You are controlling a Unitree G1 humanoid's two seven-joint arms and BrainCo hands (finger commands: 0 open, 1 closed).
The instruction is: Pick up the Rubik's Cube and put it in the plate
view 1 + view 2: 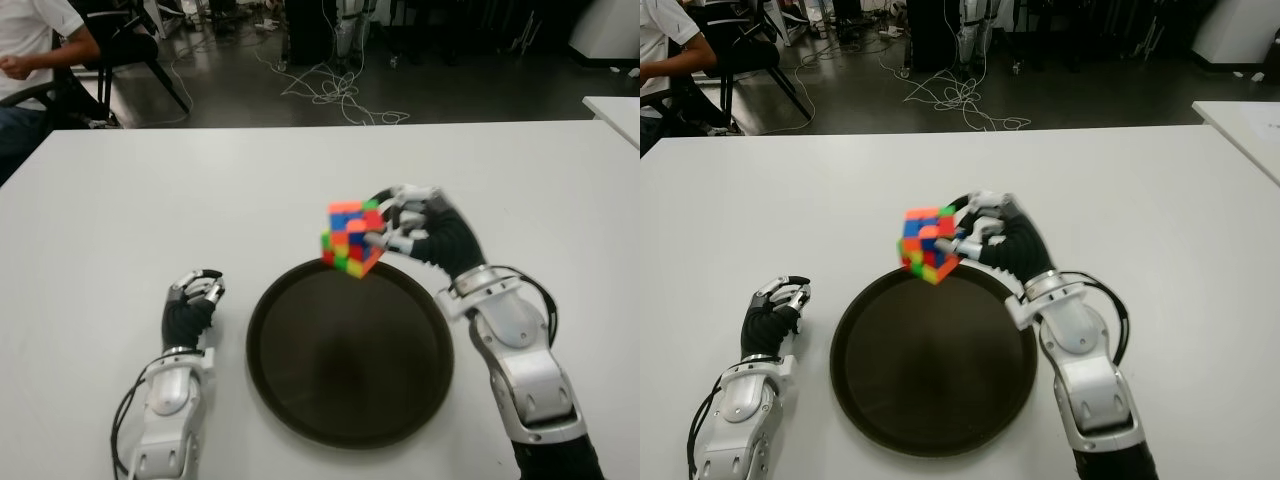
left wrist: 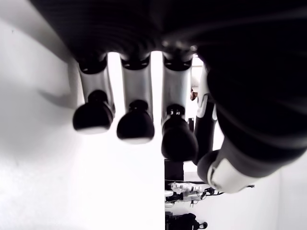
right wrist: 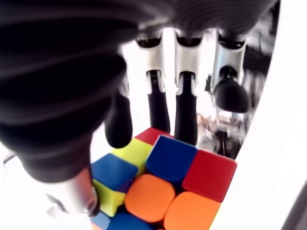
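The Rubik's Cube (image 1: 352, 238) is a multicoloured cube, tilted and held in the air over the far rim of the dark round plate (image 1: 350, 370). My right hand (image 1: 397, 230) is shut on it from the right. In the right wrist view the fingers (image 3: 186, 112) press on the cube (image 3: 168, 187) from above and the thumb sits at its side. The plate lies on the white table (image 1: 200, 190) near the front edge. My left hand (image 1: 195, 293) shows just left of the plate, its fingers (image 2: 135, 122) curled and holding nothing.
A person (image 1: 30, 50) sits on a chair beyond the table's far left corner. Cables (image 1: 330, 90) lie on the floor behind the table. Another white table's corner (image 1: 615, 110) shows at the far right.
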